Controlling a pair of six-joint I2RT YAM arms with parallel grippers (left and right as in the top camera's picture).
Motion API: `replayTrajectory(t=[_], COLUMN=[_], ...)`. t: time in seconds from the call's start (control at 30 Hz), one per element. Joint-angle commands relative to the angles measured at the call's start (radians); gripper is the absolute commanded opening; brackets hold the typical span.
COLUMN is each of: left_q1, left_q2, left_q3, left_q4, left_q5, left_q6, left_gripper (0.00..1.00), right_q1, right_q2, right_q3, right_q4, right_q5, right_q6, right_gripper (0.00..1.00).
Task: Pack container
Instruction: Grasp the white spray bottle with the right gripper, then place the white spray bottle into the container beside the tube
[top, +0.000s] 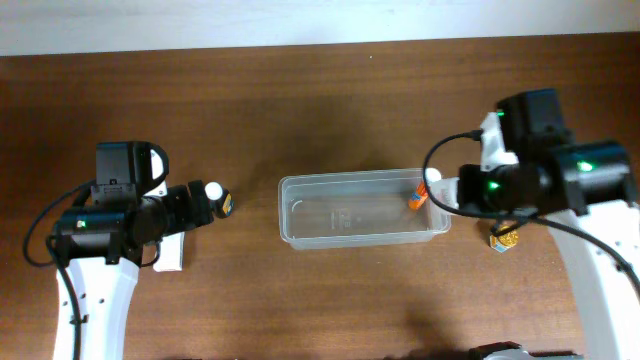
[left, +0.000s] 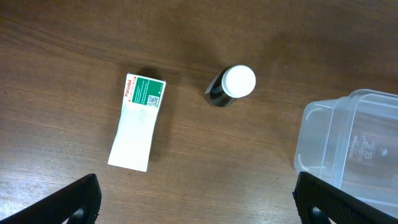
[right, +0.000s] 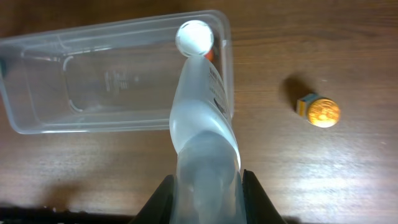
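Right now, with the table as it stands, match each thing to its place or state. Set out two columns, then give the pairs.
Things
1. box
2. dark bottle
3. pale bottle
4. gold item

Places
A. held by the right gripper, one end over the container
B. on the table, between box and container
C. alone on the table, right of the container
D. lying flat, green label up

Pairs: 1-D, 2-B, 3-A, 4-C
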Motion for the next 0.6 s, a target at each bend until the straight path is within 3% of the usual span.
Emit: replayTrajectory(t=[0.0,0.57], left_q1=[-0.002,-0.002], left_q2=[0.003,0.003], left_q3=[0.020,0.020], left_q4=[-0.002,-0.001], left_q5=[0.011,0.011], left_q6=[0.020,0.020], left_gripper=[0.99,1.00], right_q1=[0.037,0.039], right_q2=[0.038,0.209], right_q3=[-0.047,-0.295], right_q4=[0.038,0.285], right_q5=[0.002,0.023], right_q6=[0.035,0.034], right_gripper=[0.17,0.17])
